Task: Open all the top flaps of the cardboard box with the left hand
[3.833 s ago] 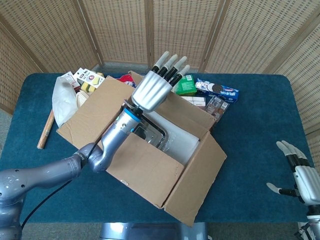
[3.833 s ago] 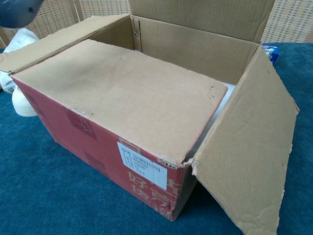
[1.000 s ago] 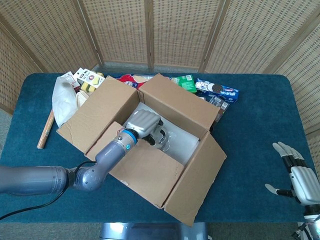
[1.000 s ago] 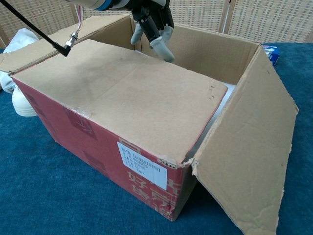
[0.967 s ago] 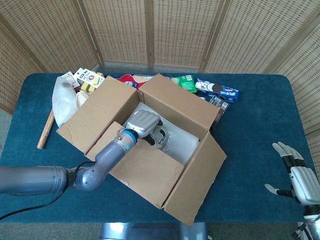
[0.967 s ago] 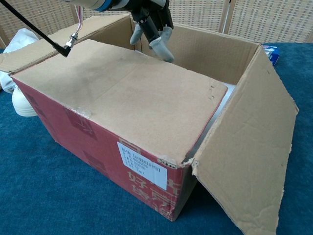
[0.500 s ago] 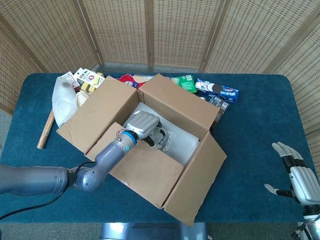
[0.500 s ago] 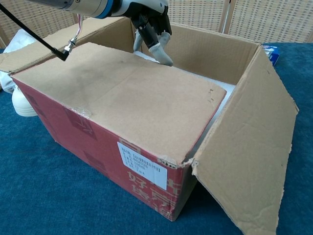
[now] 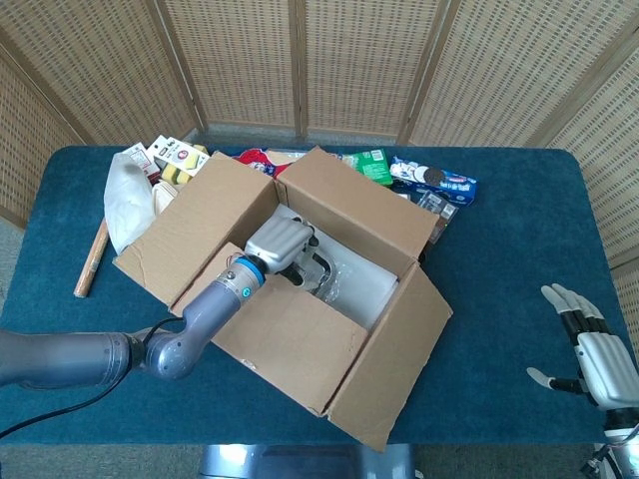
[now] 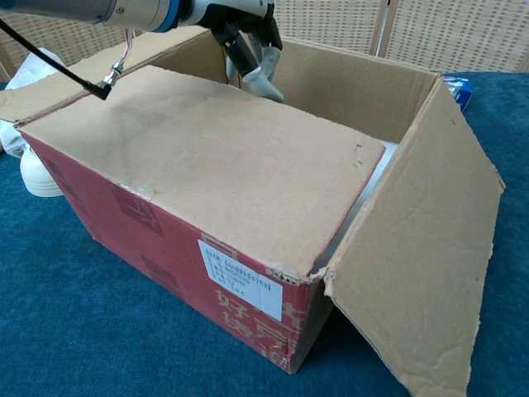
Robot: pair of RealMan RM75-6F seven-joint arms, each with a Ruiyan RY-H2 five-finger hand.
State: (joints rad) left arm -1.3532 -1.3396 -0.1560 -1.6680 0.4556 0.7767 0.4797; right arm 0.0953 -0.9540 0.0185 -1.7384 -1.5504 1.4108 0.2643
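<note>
Your left hand (image 9: 281,243) sits over the free inner edge of the near flap (image 10: 207,157), fingers (image 10: 263,81) curled downward at that edge; whether they are hooked under the cardboard or only touching it, you cannot tell from either view. That flap is the only one lying across the cardboard box (image 10: 173,248), which stands in the middle of the blue table (image 9: 499,249). The far flap (image 9: 359,205) and the left flap (image 9: 195,225) are folded outward, and the right flap (image 10: 421,256) hangs out and down.

Get the fingertips properly beneath the edge before lifting, then swing the flap up and toward the robot about its crease. Keep clear of the white packing (image 9: 364,279) inside.

Your right hand (image 9: 597,354) rests well away, spread and holding nothing; leave it there.
</note>
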